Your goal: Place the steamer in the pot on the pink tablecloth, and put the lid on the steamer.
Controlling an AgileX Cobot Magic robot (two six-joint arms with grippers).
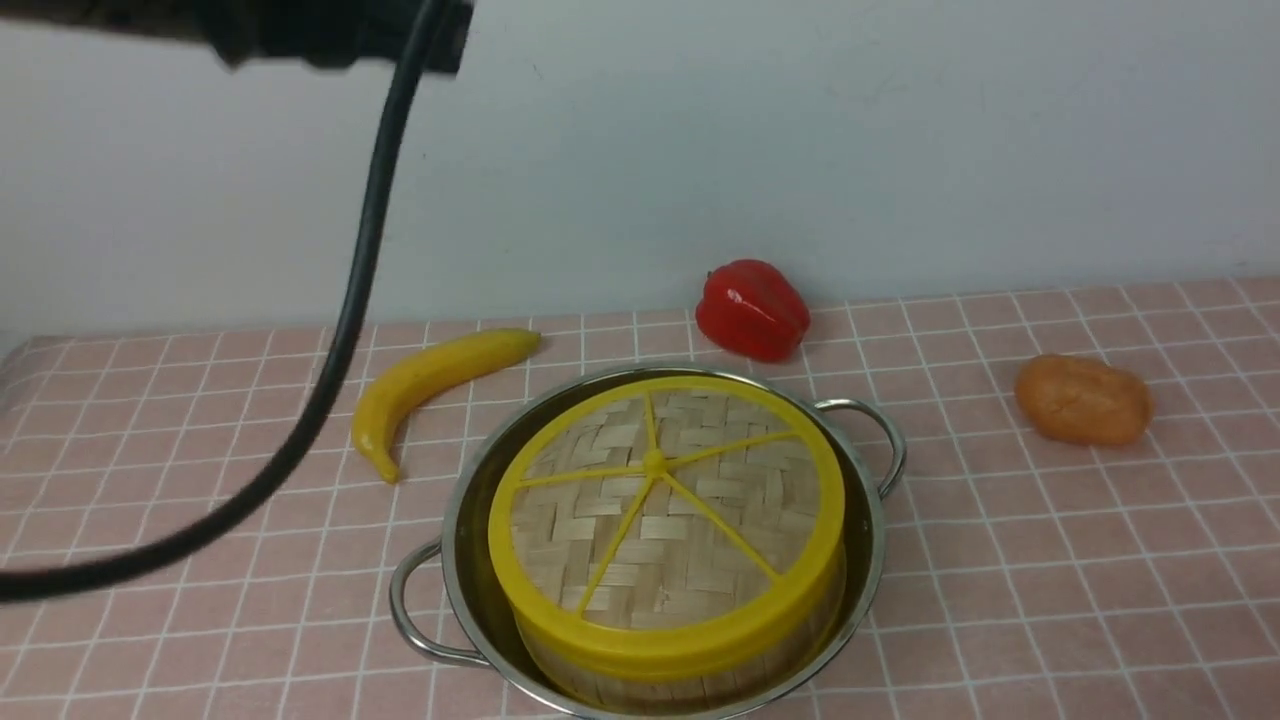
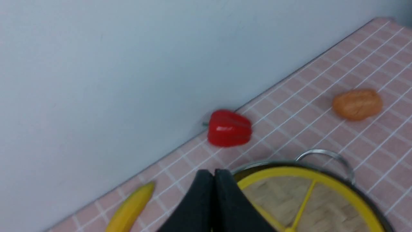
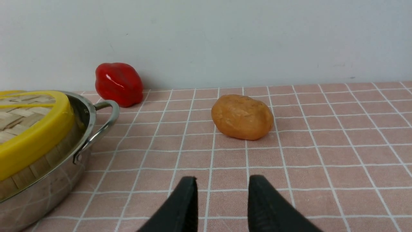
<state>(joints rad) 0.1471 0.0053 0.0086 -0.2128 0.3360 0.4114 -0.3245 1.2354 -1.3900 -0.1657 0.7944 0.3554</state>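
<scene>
The shiny steel pot [image 1: 458, 545] stands on the pink tablecloth [image 1: 1000, 560] near the front. Inside it sits the steamer [image 1: 640, 690], its pale wooden wall showing under the lid [image 1: 665, 520], which lies flat on top with its yellow rim and spokes. In the left wrist view my left gripper [image 2: 214, 172] is shut with nothing in it, raised above the pot's far rim beside the lid [image 2: 322, 199]. My right gripper [image 3: 222, 180] is open and empty, low over the cloth to the right of the pot [image 3: 48, 193]. Neither gripper shows in the front view.
A yellow banana [image 1: 430, 385] lies left of the pot, a red pepper [image 1: 752, 308] behind it by the wall, and an orange-brown lump [image 1: 1083, 400] to the right. A black cable [image 1: 350, 300] hangs from the left arm across the left of the front view.
</scene>
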